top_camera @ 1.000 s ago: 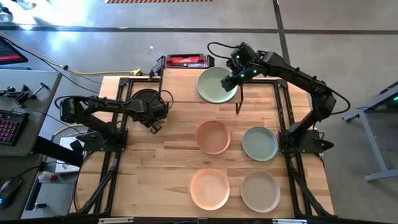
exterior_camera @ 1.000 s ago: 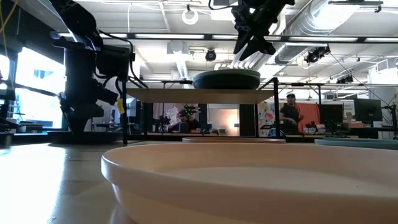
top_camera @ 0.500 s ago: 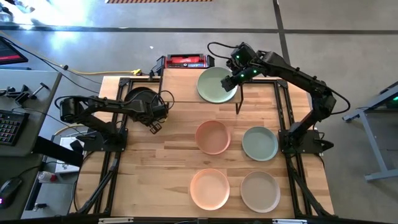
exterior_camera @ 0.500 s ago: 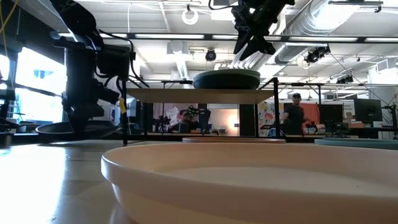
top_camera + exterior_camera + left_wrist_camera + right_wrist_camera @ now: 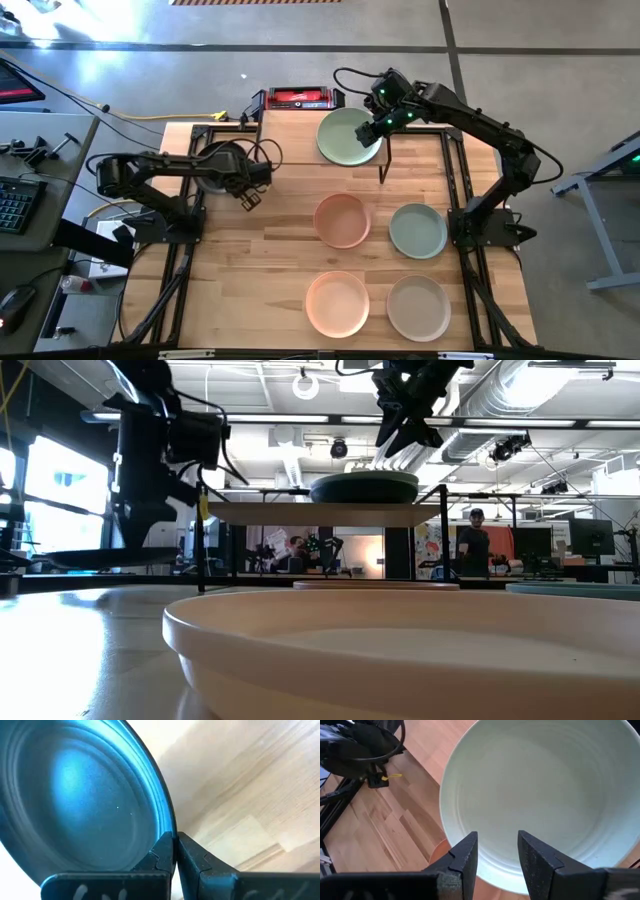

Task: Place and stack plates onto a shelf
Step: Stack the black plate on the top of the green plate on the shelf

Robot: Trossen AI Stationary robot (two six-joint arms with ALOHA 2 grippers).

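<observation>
My left gripper is at the table's left and is shut on a black plate. In the low view this plate is a dark flat band above the table. The shelf stands at the far edge on thin black legs. A pale green plate rests bottom-down on its right half. My right gripper hangs open just over that plate's rim, with both fingers above the dish. My left gripper pinches the black plate's rim between its two fingers, one inside the rim and one outside. The fingers slant steeply down onto the side of the plate toward the table's middle. The plate is lifted clear of the table and lies nearly level.
On the table's right half lie a peach-pink plate, a pale green plate, another peach-pink plate and a beige plate. A red-and-black device stands behind the shelf. Bare wood lies left of the plates.
My left gripper has risen with the black plate's rim between its fingers. The plate has come up off the table and shifted a little toward the table's left edge.
</observation>
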